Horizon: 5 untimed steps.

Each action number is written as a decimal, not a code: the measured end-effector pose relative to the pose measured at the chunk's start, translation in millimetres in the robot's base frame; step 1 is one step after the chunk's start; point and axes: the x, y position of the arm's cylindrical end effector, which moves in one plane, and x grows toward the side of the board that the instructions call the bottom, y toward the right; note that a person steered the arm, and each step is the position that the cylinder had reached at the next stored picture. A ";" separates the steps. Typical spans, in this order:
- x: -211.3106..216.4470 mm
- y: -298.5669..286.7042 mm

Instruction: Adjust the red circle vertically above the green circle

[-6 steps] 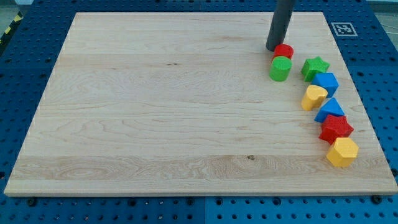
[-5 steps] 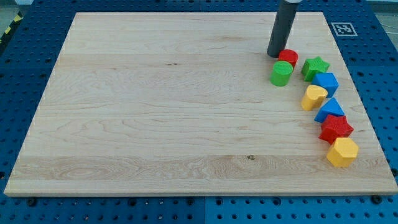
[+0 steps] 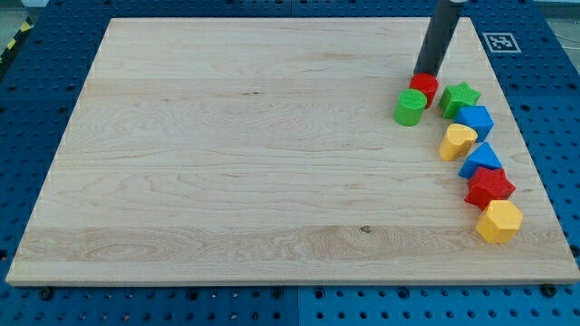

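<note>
The red circle sits near the board's upper right, touching the green circle, which lies just below and to its left. My tip stands at the red circle's top edge, right against it. The dark rod rises from there toward the view's top right.
A green star, blue block, yellow heart, blue triangle, red star and yellow hexagon run in a curved line down the wooden board's right side. A marker tag sits at the top right corner.
My tip moved right, from the red circle's upper left to its top. The red circle slid right and down; the green circle shifted slightly down.
</note>
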 end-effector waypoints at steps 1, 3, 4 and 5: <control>4.8 -15.4; 1.8 39.0; 20.1 40.8; 27.0 7.8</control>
